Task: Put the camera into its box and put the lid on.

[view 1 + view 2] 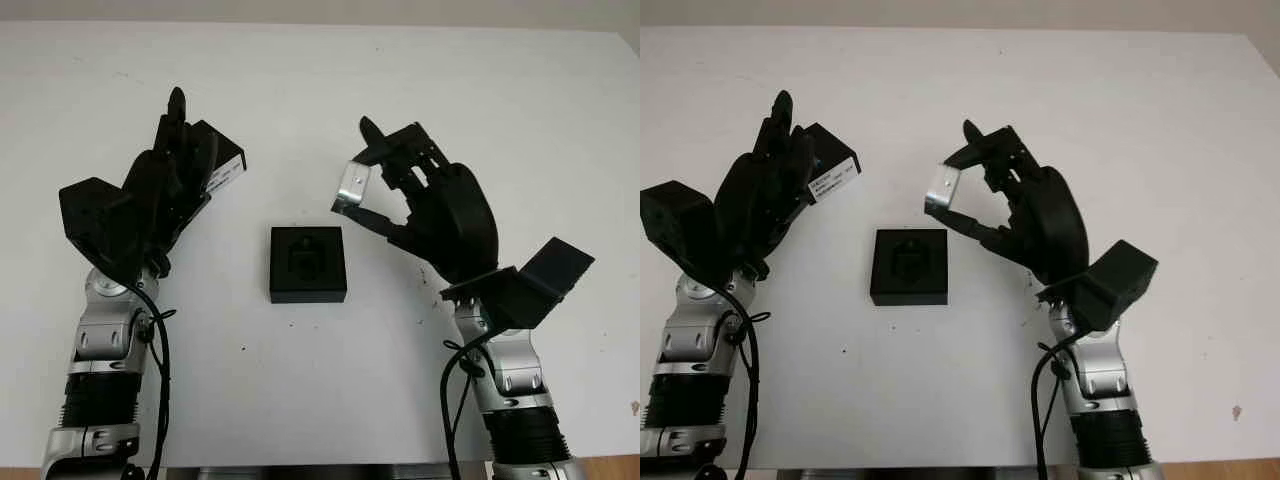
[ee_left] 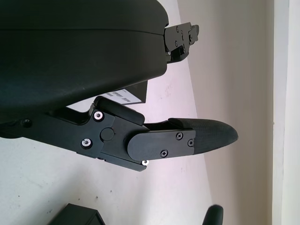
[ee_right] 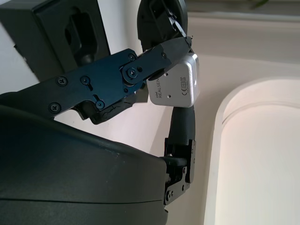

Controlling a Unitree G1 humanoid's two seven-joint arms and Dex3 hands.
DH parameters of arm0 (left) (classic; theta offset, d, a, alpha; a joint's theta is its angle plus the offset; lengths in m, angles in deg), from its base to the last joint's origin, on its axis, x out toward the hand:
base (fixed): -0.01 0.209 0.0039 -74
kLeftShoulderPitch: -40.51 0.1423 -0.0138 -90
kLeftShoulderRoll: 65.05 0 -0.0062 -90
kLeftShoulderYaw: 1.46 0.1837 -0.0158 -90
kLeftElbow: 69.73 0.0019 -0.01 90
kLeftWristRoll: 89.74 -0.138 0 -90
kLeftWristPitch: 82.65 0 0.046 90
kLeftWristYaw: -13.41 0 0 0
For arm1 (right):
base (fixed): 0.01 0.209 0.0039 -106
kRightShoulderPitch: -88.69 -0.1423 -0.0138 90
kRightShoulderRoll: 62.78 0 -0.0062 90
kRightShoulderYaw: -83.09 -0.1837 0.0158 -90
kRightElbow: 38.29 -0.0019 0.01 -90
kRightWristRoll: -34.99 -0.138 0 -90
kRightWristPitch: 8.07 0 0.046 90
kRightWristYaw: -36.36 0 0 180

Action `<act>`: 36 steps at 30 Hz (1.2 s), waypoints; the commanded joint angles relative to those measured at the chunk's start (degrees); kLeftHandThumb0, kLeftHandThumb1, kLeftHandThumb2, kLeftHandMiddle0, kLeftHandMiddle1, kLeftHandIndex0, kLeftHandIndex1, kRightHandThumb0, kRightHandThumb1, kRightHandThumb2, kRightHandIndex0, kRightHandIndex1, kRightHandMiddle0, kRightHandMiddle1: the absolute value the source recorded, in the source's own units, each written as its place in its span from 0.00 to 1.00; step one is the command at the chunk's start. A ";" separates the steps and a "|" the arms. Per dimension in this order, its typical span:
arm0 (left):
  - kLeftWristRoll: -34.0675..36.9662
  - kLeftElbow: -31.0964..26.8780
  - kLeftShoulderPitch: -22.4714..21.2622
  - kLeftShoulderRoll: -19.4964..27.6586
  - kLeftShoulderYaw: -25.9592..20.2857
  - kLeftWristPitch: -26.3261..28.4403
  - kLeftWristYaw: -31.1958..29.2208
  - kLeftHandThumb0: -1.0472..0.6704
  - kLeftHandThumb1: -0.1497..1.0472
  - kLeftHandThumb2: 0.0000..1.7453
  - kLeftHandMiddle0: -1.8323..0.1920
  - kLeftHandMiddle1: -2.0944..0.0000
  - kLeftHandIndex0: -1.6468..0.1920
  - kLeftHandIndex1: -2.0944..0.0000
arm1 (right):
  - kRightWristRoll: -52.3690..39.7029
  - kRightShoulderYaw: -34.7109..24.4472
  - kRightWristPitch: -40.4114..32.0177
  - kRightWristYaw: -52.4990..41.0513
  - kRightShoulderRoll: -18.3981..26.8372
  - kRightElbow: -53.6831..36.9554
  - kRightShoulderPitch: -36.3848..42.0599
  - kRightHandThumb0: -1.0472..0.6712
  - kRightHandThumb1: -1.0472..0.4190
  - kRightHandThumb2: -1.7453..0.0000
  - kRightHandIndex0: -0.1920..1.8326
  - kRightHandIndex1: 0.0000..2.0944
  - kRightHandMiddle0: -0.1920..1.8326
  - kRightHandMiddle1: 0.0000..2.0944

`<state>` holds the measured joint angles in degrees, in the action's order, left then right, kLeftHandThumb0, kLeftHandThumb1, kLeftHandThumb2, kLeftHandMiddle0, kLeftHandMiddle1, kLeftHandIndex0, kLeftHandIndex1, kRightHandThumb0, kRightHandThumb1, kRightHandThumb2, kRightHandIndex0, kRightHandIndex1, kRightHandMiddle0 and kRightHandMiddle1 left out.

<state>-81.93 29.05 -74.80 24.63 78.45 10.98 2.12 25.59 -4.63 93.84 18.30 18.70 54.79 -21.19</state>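
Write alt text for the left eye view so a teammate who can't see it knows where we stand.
The right hand holds the small silver camera just right of and beyond the open black box at the centre of the white table. To the box's left, the left hand holds nothing.

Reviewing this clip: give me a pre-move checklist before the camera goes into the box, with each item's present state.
1. Camera gripped by right hand: ok.
2. Box open, foam recess showing: ok.
3. Lid off the box: ok.
4. Camera directly over the recess: not ok, it is up and to the right of the box.
5. Camera turned to match the recess: cannot tell.
6. Table around the box free of obstacles: ok.
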 commanded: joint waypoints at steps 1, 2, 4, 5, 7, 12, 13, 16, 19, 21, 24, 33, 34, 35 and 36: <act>-0.32 -0.65 0.74 -0.03 0.22 0.23 0.30 0.18 1.00 0.28 1.00 1.00 1.00 1.00 | 0.68 0.79 0.11 -0.40 -0.64 1.02 -0.89 0.32 0.04 0.97 0.18 0.02 0.25 0.82; -0.27 -0.72 0.78 0.00 0.24 0.25 0.25 0.19 1.00 0.28 1.00 1.00 1.00 1.00 | 1.22 1.23 -0.05 -0.36 -0.83 1.44 -1.16 0.32 0.05 0.97 0.18 0.02 0.25 0.81; -0.02 -0.83 0.86 -0.03 0.20 0.15 0.03 0.19 1.00 0.28 1.00 1.00 1.00 1.00 | 2.62 1.90 0.97 -0.20 -1.14 2.74 -1.66 0.31 0.05 0.97 0.19 0.03 0.27 0.81; 0.08 -0.81 0.88 -0.08 0.15 0.12 0.04 0.19 1.00 0.28 1.00 1.00 1.00 1.00 | 3.02 2.20 1.41 -0.34 -1.38 3.75 -1.99 0.31 0.05 0.97 0.19 0.03 0.27 0.81; 0.15 -0.81 0.92 -0.19 0.10 0.09 0.11 0.19 1.00 0.28 1.00 1.00 1.00 1.00 | 3.41 2.57 1.57 -0.68 -1.87 5.44 -2.50 0.32 0.06 0.97 0.19 0.03 0.27 0.80; 0.41 -1.24 1.24 -0.55 -0.09 0.43 0.47 0.19 1.00 0.28 1.00 1.00 1.00 1.00 | 4.61 3.44 1.73 -1.17 -2.96 9.90 -3.95 0.32 0.07 0.97 0.19 0.03 0.27 0.80; 0.16 -1.27 1.29 -0.49 -0.01 0.41 0.59 0.19 1.00 0.28 1.00 1.00 1.00 1.00 | 4.77 3.55 1.57 -1.27 -3.07 10.49 -4.20 0.32 0.07 0.97 0.19 0.03 0.27 0.80; 0.10 -1.42 1.36 -0.53 -0.01 0.81 0.80 0.18 1.00 0.28 1.00 1.00 1.00 1.00 | 5.41 4.08 0.68 -1.47 -3.60 12.54 -5.03 0.31 0.07 0.97 0.18 0.02 0.28 0.80; 0.19 -1.79 1.56 -0.65 -0.05 1.15 1.09 0.18 1.00 0.28 1.00 1.00 1.00 1.00 | 6.63 4.74 1.28 -1.53 -3.88 14.93 -5.82 0.31 0.07 0.97 0.18 0.02 0.28 0.79; 0.17 -2.09 1.67 -0.62 -0.05 1.50 1.26 0.18 1.00 0.27 1.00 1.00 1.00 1.00 | 7.41 5.00 1.86 -1.48 -4.06 16.37 -6.24 0.31 0.07 0.97 0.18 0.02 0.28 0.79; 0.08 -2.26 1.79 -0.66 -0.01 1.35 1.34 0.18 1.00 0.27 1.00 1.00 1.00 1.00 | 8.02 5.20 2.62 -1.72 -4.22 18.10 -6.63 0.31 0.07 0.97 0.18 0.02 0.28 0.78; 0.09 -2.50 1.94 -0.57 -0.05 1.55 1.37 0.17 1.00 0.27 1.00 1.00 1.00 1.00 | 8.90 5.61 3.71 -3.56 -3.29 21.52 -7.00 0.31 0.07 0.97 0.17 0.02 0.29 0.78; -0.03 -2.51 1.96 -0.54 -0.02 1.41 1.41 0.17 1.00 0.27 1.00 1.00 1.00 1.00 | 8.86 5.60 3.61 -3.84 -3.15 21.52 -6.91 0.31 0.07 0.97 0.17 0.02 0.29 0.78; -0.17 -2.53 1.97 -0.45 0.05 1.44 1.42 0.17 1.00 0.27 1.00 1.00 1.00 1.00 | 8.79 5.56 3.32 -4.08 -3.04 21.33 -6.80 0.30 0.07 0.97 0.17 0.02 0.29 0.77; -0.27 -2.50 1.97 -0.39 0.07 1.35 1.43 0.17 1.00 0.27 1.00 1.00 1.00 1.00 | 8.81 5.55 3.26 -4.26 -2.91 21.24 -6.71 0.30 0.07 0.97 0.17 0.02 0.29 0.77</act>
<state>-81.88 27.30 -74.06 24.16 78.43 12.38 3.34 34.19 0.67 97.15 14.37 15.43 75.56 -28.66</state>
